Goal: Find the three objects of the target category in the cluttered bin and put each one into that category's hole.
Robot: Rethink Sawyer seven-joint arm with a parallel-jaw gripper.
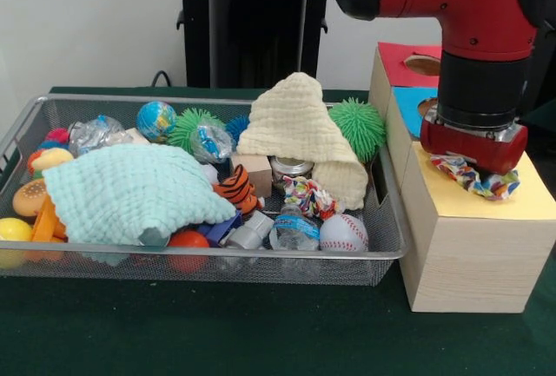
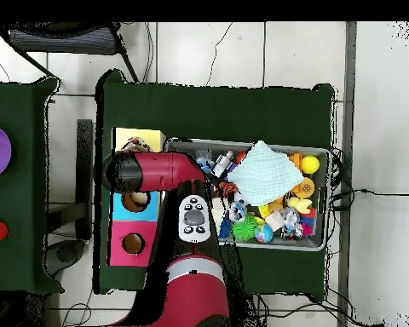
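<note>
My gripper point(image 1: 473, 166) hangs over the yellow-topped wood box point(image 1: 521, 202) at the right of the bin. A bunched polka-dot fabric piece point(image 1: 478, 181) sits right under it, lying on the yellow top. The round hole is hidden beneath the gripper and the fabric. A second polka-dot piece point(image 1: 308, 195) lies in the wire mesh bin point(image 1: 217, 254), between the cream cloth and a baseball. No third piece shows. In the overhead view the arm point(image 2: 152, 172) covers the yellow box point(image 2: 140, 136) and the gripper.
A mint-green waffle cloth point(image 1: 130, 189) covers the bin's left half and a cream waffle cloth point(image 1: 300, 128) is heaped at the back. Balls, a tiger toy point(image 1: 236, 189) and a small bottle point(image 1: 295, 227) lie around. Blue-topped point(image 1: 408, 98) and red-topped point(image 1: 401, 56) boxes stand behind the yellow one.
</note>
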